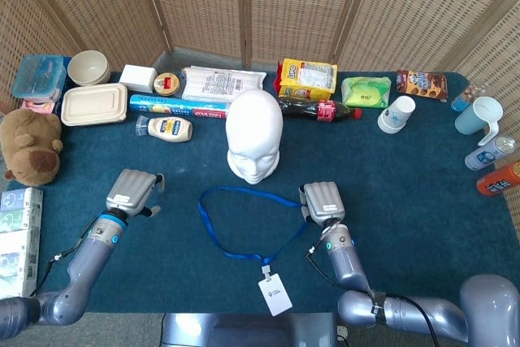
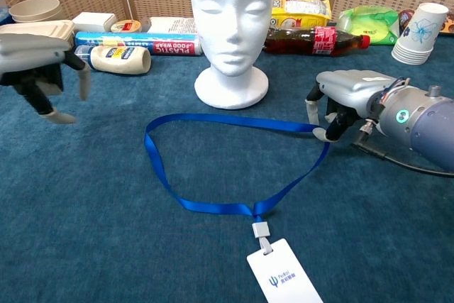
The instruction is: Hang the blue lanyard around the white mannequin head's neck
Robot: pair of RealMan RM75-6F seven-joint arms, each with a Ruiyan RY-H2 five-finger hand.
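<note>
The white mannequin head (image 1: 254, 132) (image 2: 232, 12) stands upright at the table's middle. In front of it the blue lanyard (image 1: 244, 193) (image 2: 227, 123) lies in a loop on the blue cloth, its white badge (image 1: 275, 294) (image 2: 284, 278) nearest me. My right hand (image 1: 322, 201) (image 2: 347, 94) is at the loop's right end, and its fingertips (image 2: 320, 133) pinch the strap there. My left hand (image 1: 135, 191) (image 2: 39, 62) hovers left of the loop, apart from it, fingers spread and holding nothing.
Behind the head lie a plastic-wrap box (image 1: 175, 107), a mayonnaise bottle (image 1: 169, 128) and a cola bottle (image 1: 318, 109). Food containers (image 1: 94, 104) and a teddy bear (image 1: 31, 145) sit at the left. Paper cups (image 1: 396, 114) and bottles (image 1: 491, 164) stand at the right.
</note>
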